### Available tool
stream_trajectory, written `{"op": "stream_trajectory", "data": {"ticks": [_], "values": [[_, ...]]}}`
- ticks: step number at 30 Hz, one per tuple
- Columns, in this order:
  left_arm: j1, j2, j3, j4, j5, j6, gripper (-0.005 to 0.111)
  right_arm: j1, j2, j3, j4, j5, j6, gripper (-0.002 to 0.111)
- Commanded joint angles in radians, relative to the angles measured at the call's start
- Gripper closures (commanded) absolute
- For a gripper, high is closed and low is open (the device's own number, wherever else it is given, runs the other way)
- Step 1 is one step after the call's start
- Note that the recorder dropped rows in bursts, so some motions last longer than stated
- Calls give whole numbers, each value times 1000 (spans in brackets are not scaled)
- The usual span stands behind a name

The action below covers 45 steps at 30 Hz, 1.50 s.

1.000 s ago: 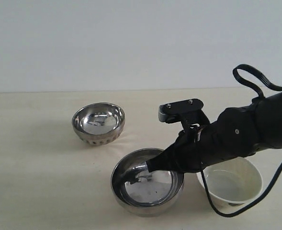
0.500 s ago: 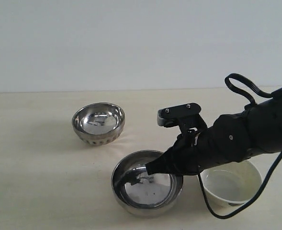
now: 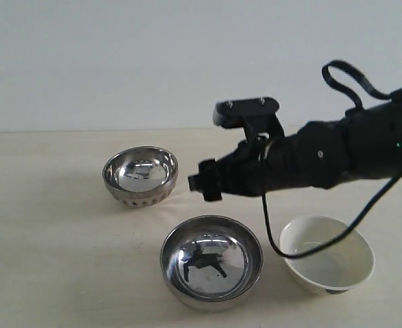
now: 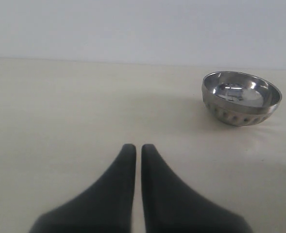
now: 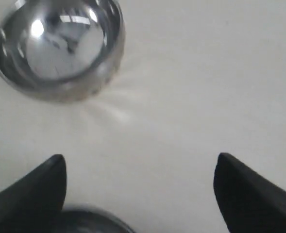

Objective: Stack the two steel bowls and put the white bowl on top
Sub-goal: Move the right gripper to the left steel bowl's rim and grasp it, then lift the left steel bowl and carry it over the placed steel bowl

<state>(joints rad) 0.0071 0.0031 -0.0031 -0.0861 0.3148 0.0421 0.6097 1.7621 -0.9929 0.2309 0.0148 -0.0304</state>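
The ribbed steel bowl point(image 3: 140, 175) stands upright on the table at the back left; it also shows in the left wrist view point(image 4: 242, 98) and the right wrist view point(image 5: 60, 48). The smooth steel bowl point(image 3: 211, 262) sits upright at the front middle, its rim just showing in the right wrist view point(image 5: 92, 222). The white bowl point(image 3: 328, 254) rests to its right. My right gripper point(image 3: 204, 183) hangs open in the air above the table between the two steel bowls, holding nothing point(image 5: 140, 167). My left gripper point(image 4: 135, 149) is shut and empty, well above the table, well short of the ribbed bowl.
The beige table point(image 3: 50, 239) runs back to a plain white wall. A black cable point(image 3: 282, 254) droops from the right arm over the white bowl.
My right gripper has let go of the smooth steel bowl's rim, risen and moved back towards the ribbed bowl. The smooth bowl now sits free; the white bowl is clear of the arm.
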Motion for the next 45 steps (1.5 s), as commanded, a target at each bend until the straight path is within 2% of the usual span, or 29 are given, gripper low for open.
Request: {"op": "stream_trajectory", "data": {"ticks": [1, 9, 13, 27, 30, 33, 36, 45], "values": [[-5, -3, 3, 0, -8, -5, 103, 4, 14, -148, -2, 46, 83, 35], [-5, -3, 3, 0, -8, -5, 103, 4, 242, -473, 14, 215, 158, 35], [-5, -3, 3, 0, -8, -5, 103, 4, 354, -580, 17, 229, 202, 35], [-5, -3, 3, 0, -8, -5, 103, 17, 566, -699, 80, 156, 242, 36], [-5, -3, 3, 0, -8, -5, 103, 27, 566, -699, 80, 132, 242, 49], [-5, -3, 3, 0, -8, -5, 103, 28, 566, -706, 80, 137, 242, 76], [-5, -3, 3, 0, -8, -5, 103, 28, 566, -706, 82, 144, 221, 109], [-5, -3, 3, 0, -8, -5, 103, 29, 486, -706, 100, 193, 208, 108]]}}
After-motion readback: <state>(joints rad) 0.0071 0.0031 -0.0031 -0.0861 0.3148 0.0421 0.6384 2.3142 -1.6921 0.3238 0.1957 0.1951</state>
